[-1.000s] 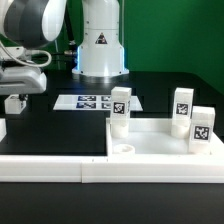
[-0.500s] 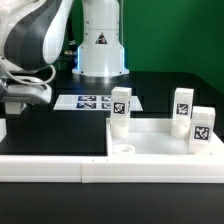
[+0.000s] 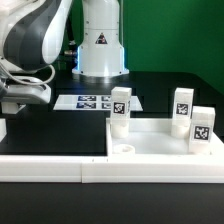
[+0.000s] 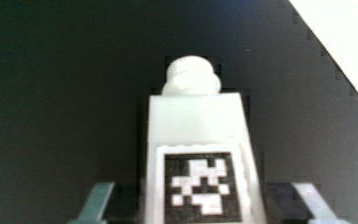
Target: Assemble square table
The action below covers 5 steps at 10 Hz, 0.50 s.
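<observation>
- Since the earlier frame: arm lowered at the exterior view's left.
- Gripper (image 4: 201,205) jaws apart, flanking small white tagged plastic leg (image 4: 197,140); contact unclear.
- Risk: off-centre closure tipping leg beside gripper.

The black table (image 3: 60,135) (image 3: 8,118) carried the marker board (image 3: 95,102) just beyond the gripper, a white tagged leg (image 4: 197,150) lying directly between its fingers, and the square slab (image 3: 160,140) well off to the side.
</observation>
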Available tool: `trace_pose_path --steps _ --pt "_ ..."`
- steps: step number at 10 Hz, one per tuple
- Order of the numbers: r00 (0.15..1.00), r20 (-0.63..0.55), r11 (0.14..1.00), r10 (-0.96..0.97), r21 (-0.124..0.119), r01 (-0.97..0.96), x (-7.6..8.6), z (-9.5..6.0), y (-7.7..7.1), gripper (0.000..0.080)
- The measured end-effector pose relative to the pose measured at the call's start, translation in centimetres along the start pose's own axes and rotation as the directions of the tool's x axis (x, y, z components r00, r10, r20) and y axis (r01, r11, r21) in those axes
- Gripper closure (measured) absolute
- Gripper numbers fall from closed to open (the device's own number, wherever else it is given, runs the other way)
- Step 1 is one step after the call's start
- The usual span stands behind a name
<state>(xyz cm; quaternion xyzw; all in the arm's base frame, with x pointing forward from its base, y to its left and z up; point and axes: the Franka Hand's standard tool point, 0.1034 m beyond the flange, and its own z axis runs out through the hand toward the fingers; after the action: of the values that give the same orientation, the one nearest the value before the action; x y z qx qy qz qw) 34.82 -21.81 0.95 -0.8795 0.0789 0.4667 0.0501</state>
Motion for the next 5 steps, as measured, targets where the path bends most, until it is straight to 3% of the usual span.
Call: trace_pose_path --steps 5 --pt "1.000 0.000 1.000 0.000 0.001 0.000 0.00 0.00 0.02 0.0511"
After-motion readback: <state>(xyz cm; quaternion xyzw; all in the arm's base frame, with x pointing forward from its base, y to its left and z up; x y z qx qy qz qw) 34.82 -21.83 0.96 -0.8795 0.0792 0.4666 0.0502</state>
